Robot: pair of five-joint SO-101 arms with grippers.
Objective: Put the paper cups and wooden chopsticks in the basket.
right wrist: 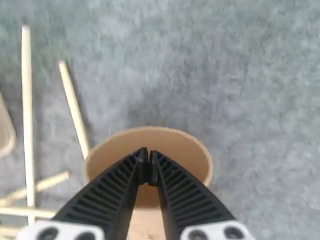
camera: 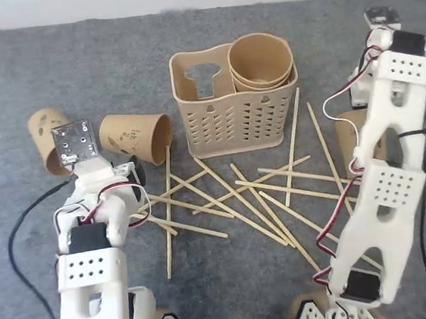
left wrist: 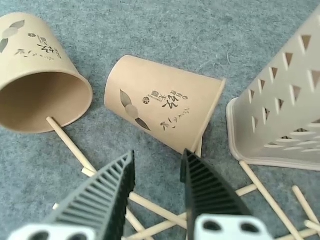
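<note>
The grey carpeted bench point(camera: 28, 65) carries everything; the left arm point(camera: 93, 248) and the right arm point(camera: 384, 187) rise from its near edge. The basket point(camera: 228, 123) stands upright at the far middle; its right compartment already holds a stack of nested cups point(camera: 260, 59), so that part of the job looks done.

Three cups are left outside. The middle cup point(left wrist: 160, 102) lies on its side just left of the basket, mouth towards it; the outer cup point(left wrist: 40, 75) lies on its side farther left, mouth towards the near edge; the right-hand cup point(right wrist: 195, 155) sits well to the right of the basket, behind the right arm in the high view.

The left end effector point(left wrist: 157, 167) hangs released, jaws spread, just on the near side of the middle cup and touching nothing; the right end effector point(right wrist: 148, 161) is clenched, tips together over the mouth of the right-hand cup, with no cup wall visibly caught between them.

The wooden chopsticks point(camera: 255, 201) lie scattered and crossing on the bench near the basket; one stands beside its right wall, leaning or lying I cannot tell; none shows inside the basket. By my reckoning the task is under halfway; three cups and every stick remain.
</note>
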